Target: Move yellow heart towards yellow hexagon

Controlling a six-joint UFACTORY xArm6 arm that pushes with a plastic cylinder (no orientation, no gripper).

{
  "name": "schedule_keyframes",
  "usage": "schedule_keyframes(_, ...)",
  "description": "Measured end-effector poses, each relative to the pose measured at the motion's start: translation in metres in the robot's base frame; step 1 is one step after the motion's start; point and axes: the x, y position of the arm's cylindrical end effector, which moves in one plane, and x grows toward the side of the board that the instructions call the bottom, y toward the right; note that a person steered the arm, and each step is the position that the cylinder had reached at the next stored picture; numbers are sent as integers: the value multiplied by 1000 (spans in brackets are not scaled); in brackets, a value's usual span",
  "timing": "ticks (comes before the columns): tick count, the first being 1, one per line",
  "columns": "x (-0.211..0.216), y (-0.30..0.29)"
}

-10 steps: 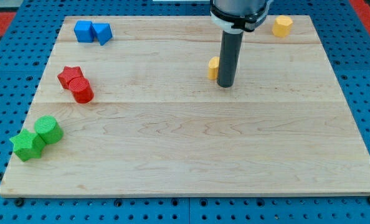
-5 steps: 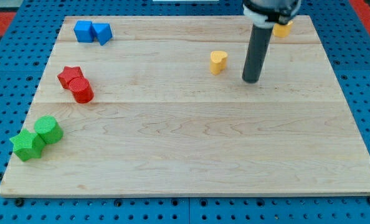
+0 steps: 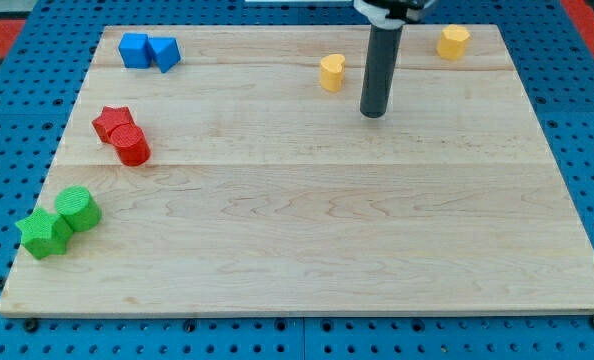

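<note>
The yellow heart [image 3: 331, 72] lies near the view's top, a little right of centre. The yellow hexagon [image 3: 453, 41] sits at the top right corner of the wooden board [image 3: 307, 220]. My tip [image 3: 374, 112] rests on the board to the right of the heart and slightly below it, a small gap apart. The hexagon is further right and higher than my tip.
A blue cube [image 3: 133, 49] and a blue triangle block [image 3: 164, 52] sit at the top left. A red star [image 3: 111, 122] and red cylinder [image 3: 132, 146] sit at the left. A green cylinder [image 3: 78, 208] and green star [image 3: 42, 233] sit at the bottom left.
The yellow heart has shifted up and to the left. My tip swung right past the heart, then came back left and up a little.
</note>
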Motion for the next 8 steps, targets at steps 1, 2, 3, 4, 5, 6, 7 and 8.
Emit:
schedule_keyframes(1,6,-58)
schedule_keyframes(2,-24,-52)
schedule_keyframes(3,-50,-18)
schedule_keyframes(4,-50,7)
schedule_keyframes(5,-50,16)
schedule_keyframes(6,-50,25)
schedule_keyframes(7,-50,35)
schedule_keyframes(8,-24,44)
